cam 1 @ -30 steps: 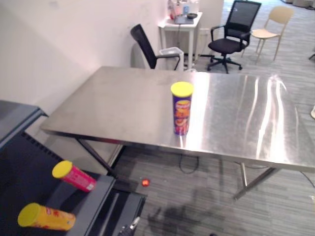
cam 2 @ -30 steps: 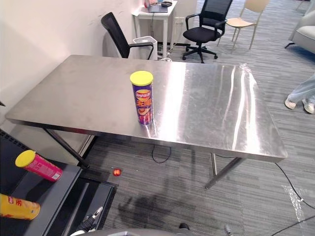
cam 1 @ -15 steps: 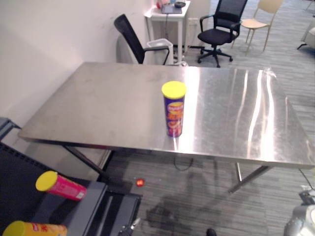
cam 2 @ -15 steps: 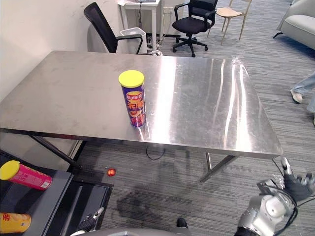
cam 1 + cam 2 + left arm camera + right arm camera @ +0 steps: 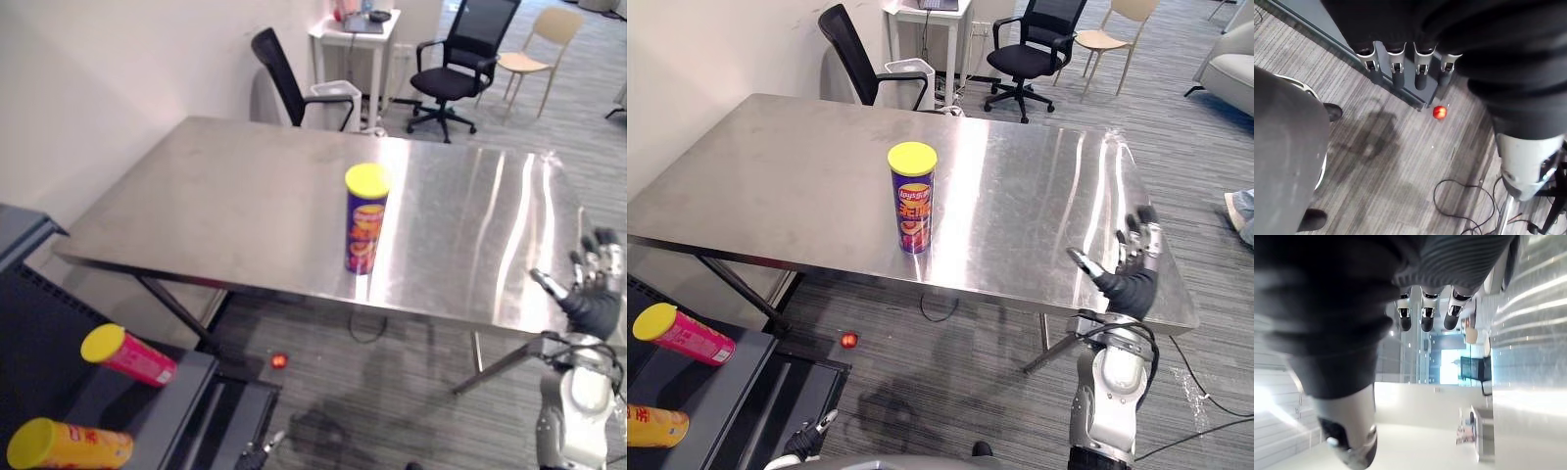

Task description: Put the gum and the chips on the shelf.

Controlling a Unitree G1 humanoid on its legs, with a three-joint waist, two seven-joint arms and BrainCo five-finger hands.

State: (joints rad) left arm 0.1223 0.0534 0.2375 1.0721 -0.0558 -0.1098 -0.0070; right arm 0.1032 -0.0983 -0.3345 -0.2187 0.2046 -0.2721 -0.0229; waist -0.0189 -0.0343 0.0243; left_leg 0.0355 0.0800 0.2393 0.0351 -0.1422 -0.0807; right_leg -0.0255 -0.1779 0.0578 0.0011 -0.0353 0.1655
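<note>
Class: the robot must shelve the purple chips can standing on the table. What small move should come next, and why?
Probably reach the right hand leftward across the table toward the purple chips can. The can stands upright and untouched near the front edge, while that hand is open, raised beside the table's right end and apart from it.

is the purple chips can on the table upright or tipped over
Upright: the purple chips can stands on its base on the steel table, its yellow lid on top, facing up.
</note>
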